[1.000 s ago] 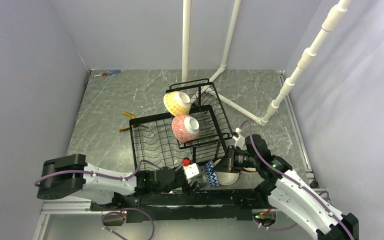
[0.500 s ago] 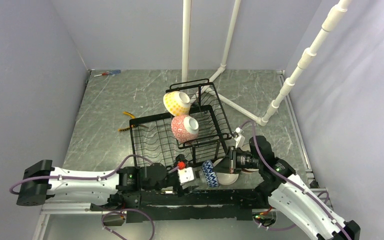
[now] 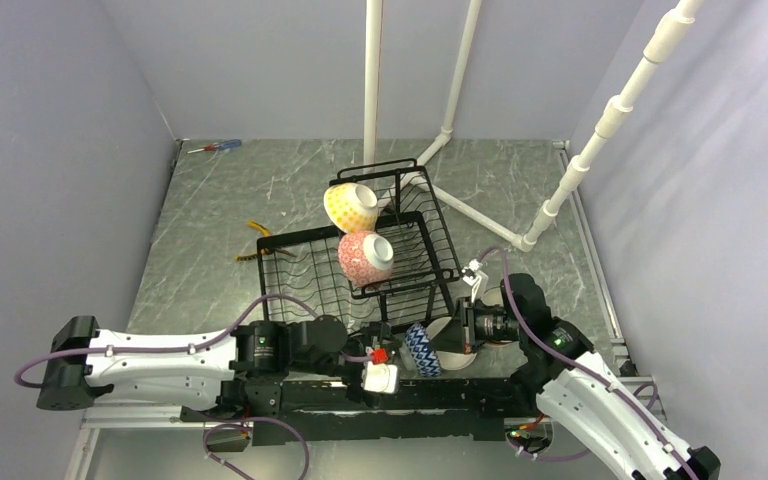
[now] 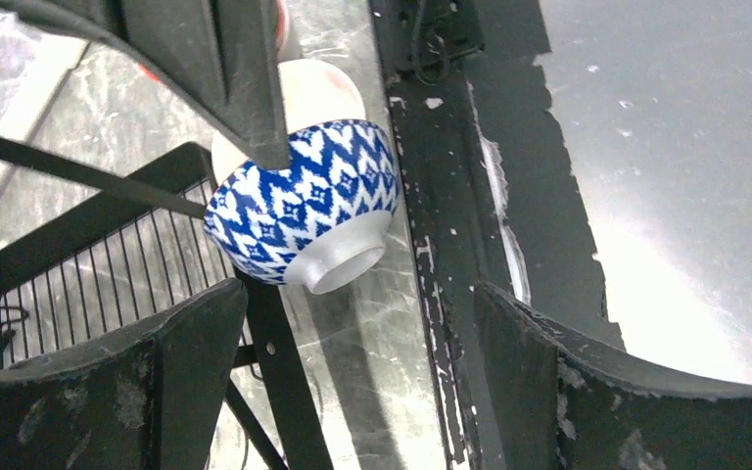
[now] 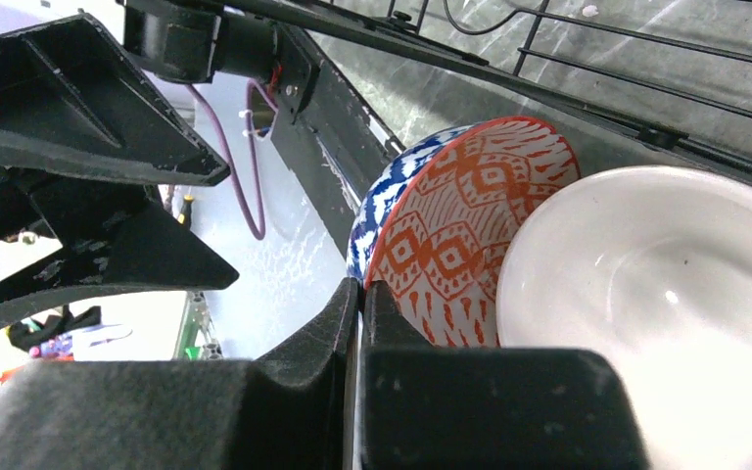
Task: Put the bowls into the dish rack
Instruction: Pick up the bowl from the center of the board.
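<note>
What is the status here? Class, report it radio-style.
Left gripper open, facing blue zigzag bowl. Right gripper shut on its rim. Bowl tilted, outside dish rack. White bowl beside it.

Blue zigzag bowl (image 4: 304, 201) stands on edge (orange-patterned inside).

The right gripper (image 5: 360, 305) has its two black fingers pressed together, their tips meeting the rim of a bowl (image 5: 450, 225) tipped on its side (blue and white outside, orange-red diamonds inside). A white bowl (image 5: 646, 323) lies just beside it on the right, overlapping its edge. The dish rack (image 5: 509, 83) wires cross the top, and the left arm (image 5: 78, 166) fills the left.
</note>
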